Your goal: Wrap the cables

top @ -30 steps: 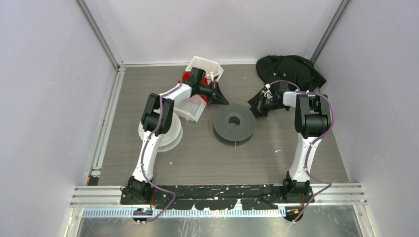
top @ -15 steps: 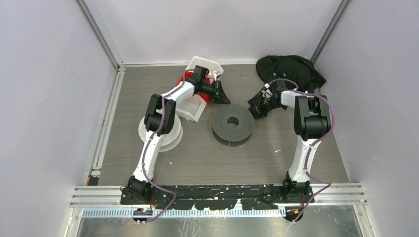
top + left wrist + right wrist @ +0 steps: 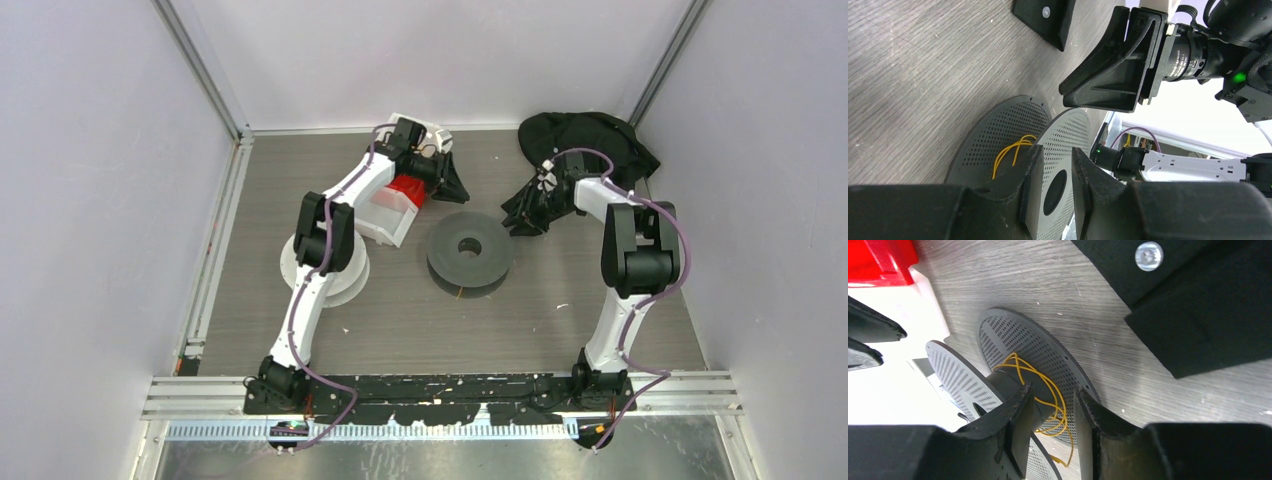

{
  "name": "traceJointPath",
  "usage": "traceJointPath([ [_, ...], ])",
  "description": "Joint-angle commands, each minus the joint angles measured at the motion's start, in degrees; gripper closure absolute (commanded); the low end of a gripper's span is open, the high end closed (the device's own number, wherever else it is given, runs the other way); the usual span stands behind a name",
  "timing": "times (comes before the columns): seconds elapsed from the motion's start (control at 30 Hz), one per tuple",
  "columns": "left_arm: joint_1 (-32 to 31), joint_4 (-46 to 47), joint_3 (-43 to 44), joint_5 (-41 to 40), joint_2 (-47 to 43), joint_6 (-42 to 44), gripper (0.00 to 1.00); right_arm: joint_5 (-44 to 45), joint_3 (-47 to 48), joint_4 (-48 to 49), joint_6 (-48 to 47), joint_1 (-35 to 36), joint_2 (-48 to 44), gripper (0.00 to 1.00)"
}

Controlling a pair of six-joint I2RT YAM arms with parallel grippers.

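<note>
- The cables (image 3: 1054,405), thin yellow cord, loop loosely round the hub of a grey perforated spool (image 3: 470,250), which lies flat near the middle of the tabletop
- The left gripper (image 3: 452,188) hangs just past the spool's far-left rim, its fingers (image 3: 1033,170) a narrow gap apart and gripping nothing
- The right gripper (image 3: 520,215) sits off the far-right rim, likewise narrowly parted and empty
- A white bin (image 3: 385,228) holding a red item (image 3: 405,188) lies toward the far edge
- A black cloth (image 3: 590,140) fills the far right corner
</note>
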Motion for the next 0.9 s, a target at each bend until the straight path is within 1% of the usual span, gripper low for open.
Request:
traceJointPath([
  [0.0,-0.02,-3.18,4.32,-1.38,-0.84,2.26,0.69,6.28,3.29,-6.03,-2.99,-0.32,-4.01,0.58],
  [0.07,0.32,-3.48,5.36,-1.98,-1.25,2.25,0.66,8.89,4.18,-7.95,-3.78,-0.60,-4.81,0.55],
  [0.17,0.98,-2.04,6.73,-1.87,-2.08,0.88,0.65,11.29,5.41,-10.65,-4.60,-0.97,-6.67,0.53],
  [0.23,1.40,-2.07,9.28,-1.64,-1.97,0.34,0.64,11.25,6.68,-12.87,-4.73,-3.34,-8.05,0.52],
  [0.3,1.71,-3.21,12.38,-1.23,-1.62,-0.04,0.64,11.86,7.98,-14.83,-5.17,-3.89,-10.54,0.50],
  [0.37,2.04,-4.61,14.41,-1.36,-2.14,-0.05,0.64,14.28,9.23,-16.81,-5.57,-4.04,-13.34,0.50],
  [0.43,2.26,-6.52,14.05,-3.07,-4.19,0.93,0.64,18.72,9.98,-18.54,-5.23,-4.04,-16.77,0.49],
  [0.5,2.29,-11.19,12.89,-7.70,-7.59,4.27,0.64,22.52,9.78,-18.81,-4.42,-4.04,-21.22,0.49],
  [0.53,2.33,-13.61,11.75,-9.98,-9.70,6.32,0.64,24.61,9.44,-18.72,-4.02,-4.04,-23.71,0.48],
  [0.6,2.34,-17.84,8.06,-15.61,-14.88,10.18,0.64,28.86,8.30,-18.04,-3.73,-3.96,-29.16,0.43],
  [0.7,2.36,-22.62,0.45,-22.93,-24.41,15.50,0.64,35.26,4.75,-15.44,-3.74,-3.96,-38.76,0.42],
  [0.77,2.35,-23.48,-6.49,-29.26,-31.29,17.42,0.64,38.61,-0.07,-10.69,-3.50,-3.96,-46.20,0.39],
  [0.87,2.36,-21.44,-17.72,-38.02,-41.80,17.13,0.64,41.42,-8.29,-2.83,-1.50,-3.96,-56.30,0.33],
])
